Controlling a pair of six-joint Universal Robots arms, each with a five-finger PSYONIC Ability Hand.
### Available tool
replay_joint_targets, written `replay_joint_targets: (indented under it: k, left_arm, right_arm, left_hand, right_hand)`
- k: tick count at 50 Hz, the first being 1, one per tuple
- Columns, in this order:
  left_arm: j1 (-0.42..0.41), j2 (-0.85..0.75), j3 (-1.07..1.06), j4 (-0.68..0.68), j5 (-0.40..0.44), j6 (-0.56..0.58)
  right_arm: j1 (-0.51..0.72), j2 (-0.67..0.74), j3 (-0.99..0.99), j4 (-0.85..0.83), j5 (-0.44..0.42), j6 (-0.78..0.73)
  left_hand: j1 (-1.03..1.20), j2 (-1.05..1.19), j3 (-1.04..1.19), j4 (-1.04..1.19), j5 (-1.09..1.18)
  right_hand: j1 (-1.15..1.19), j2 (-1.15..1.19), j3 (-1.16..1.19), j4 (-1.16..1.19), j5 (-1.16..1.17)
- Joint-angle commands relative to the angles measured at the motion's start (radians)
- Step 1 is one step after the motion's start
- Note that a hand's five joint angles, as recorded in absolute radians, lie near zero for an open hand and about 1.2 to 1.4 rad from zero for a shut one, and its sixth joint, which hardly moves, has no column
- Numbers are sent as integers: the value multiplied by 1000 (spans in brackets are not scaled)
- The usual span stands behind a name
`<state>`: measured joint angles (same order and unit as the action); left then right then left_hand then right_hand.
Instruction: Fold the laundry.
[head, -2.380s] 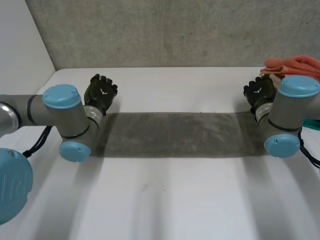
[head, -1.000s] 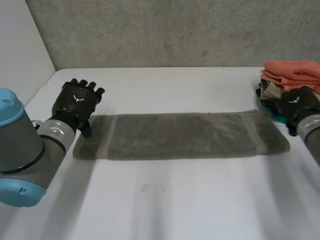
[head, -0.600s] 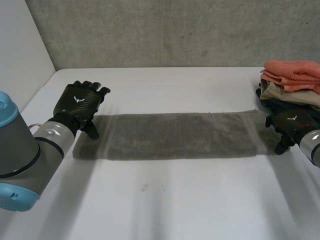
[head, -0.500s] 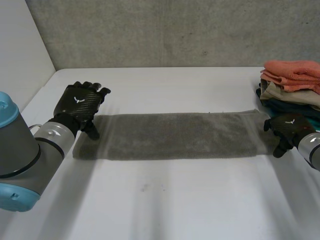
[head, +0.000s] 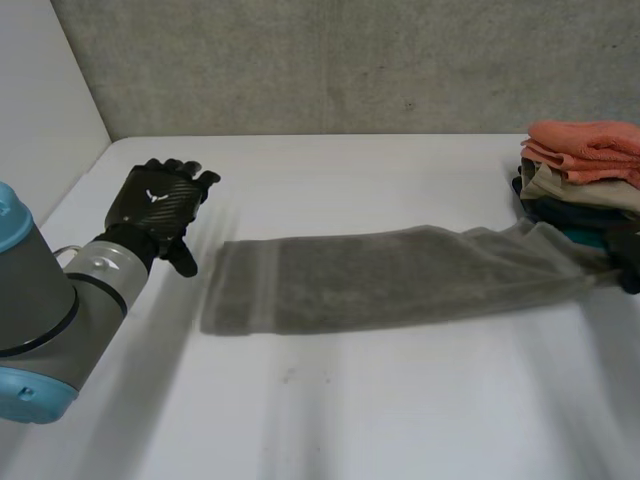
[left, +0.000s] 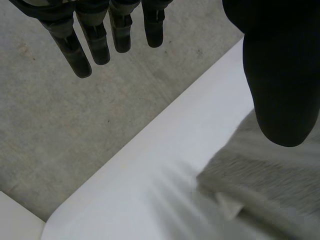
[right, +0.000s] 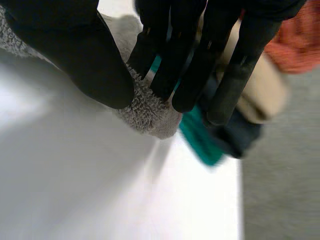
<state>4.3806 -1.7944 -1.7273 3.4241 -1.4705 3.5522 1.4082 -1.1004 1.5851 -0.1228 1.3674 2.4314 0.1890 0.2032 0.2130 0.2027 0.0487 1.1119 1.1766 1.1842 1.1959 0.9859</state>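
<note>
A long grey towel (head: 400, 277) lies stretched across the white table (head: 330, 410), its right end lifted and bunched. My right hand (right: 75, 55) is shut on that end: thumb and fingers pinch the towel (right: 150, 112) between them, right beside the laundry stack. In the head view this hand (head: 631, 266) sits at the table's right edge. My left hand (head: 155, 208) hovers open near the towel's left end, apart from it, fingers (left: 95, 40) straight. Below its thumb, the towel's left corner (left: 260, 195) shows.
A stack of folded laundry (head: 580, 170) stands at the right, orange on top, then beige, dark and teal pieces (right: 200, 137). A grey wall (head: 330, 60) runs behind the table. The table's left edge lies close to my left arm (head: 50, 310).
My right hand has shut on the towel's right end and pulled it rightward. The towel slid away from my left hand, which stayed open.
</note>
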Motion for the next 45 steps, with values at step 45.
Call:
replay_joint_targets:
  k: [45]
  left_arm:
    - [-18, 52, -2, 14, -4, -1]
  right_arm:
    - [782, 47, -90, -97, 107, 279]
  left_hand:
    - [-15, -29, -38, -28, -49]
  right_hand:
    - [-937, -1002, -1010, -1021, -986]
